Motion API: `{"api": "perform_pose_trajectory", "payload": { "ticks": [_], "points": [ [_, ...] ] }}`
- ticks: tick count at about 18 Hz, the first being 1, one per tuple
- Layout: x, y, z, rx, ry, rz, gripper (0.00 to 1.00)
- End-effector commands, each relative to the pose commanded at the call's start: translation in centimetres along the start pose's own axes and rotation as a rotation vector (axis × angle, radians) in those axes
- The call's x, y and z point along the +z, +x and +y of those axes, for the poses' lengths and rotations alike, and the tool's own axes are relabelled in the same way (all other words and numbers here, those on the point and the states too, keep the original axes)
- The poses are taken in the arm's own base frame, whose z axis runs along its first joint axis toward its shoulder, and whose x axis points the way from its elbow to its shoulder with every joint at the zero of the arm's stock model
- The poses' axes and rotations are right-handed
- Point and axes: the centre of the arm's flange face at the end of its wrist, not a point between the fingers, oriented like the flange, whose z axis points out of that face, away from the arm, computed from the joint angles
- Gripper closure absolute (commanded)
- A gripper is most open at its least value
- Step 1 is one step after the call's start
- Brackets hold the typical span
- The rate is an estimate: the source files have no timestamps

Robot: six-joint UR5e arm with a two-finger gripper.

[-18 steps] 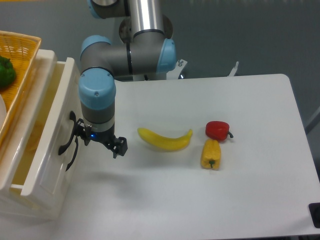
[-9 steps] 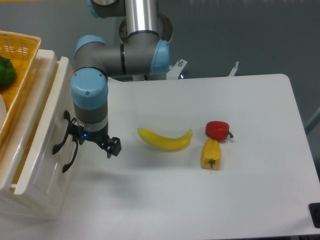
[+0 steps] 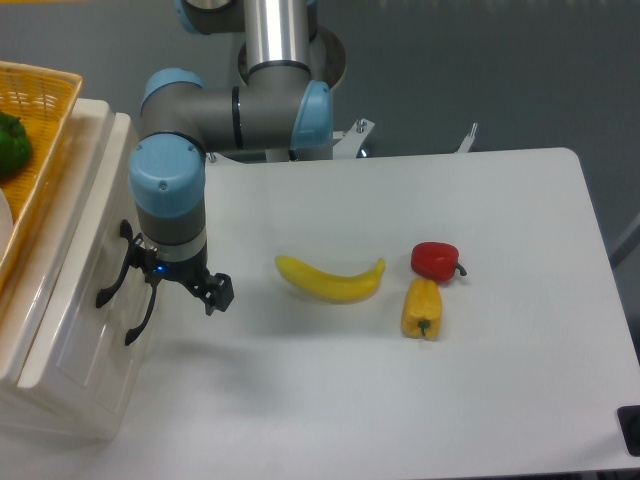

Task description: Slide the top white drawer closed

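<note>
On a white desk, the hand, wide open, presses the top white drawer; a straight, level push should seat it flush.

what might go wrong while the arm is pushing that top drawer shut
1. The claw sits right at the black handle of the top drawer; a finger may snag on it as the front closes.
2. If the push strays from the front's middle, the drawer could skew and jam.
3. The basket rests on top of the cabinet; a hard final shove might jolt it.
</note>
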Motion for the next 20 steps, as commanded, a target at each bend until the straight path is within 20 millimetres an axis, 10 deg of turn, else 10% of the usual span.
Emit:
{"api": "perform_pose_trajectory", "payload": {
  "ticks": [7, 20],
  "points": [
    [-0.1, -0.4, 0.1, -0.003, 0.001, -0.003, 0.00],
    [-2.5, -9.0, 2.9, -0.040, -0.005, -0.083, 0.00]
  ]
}}
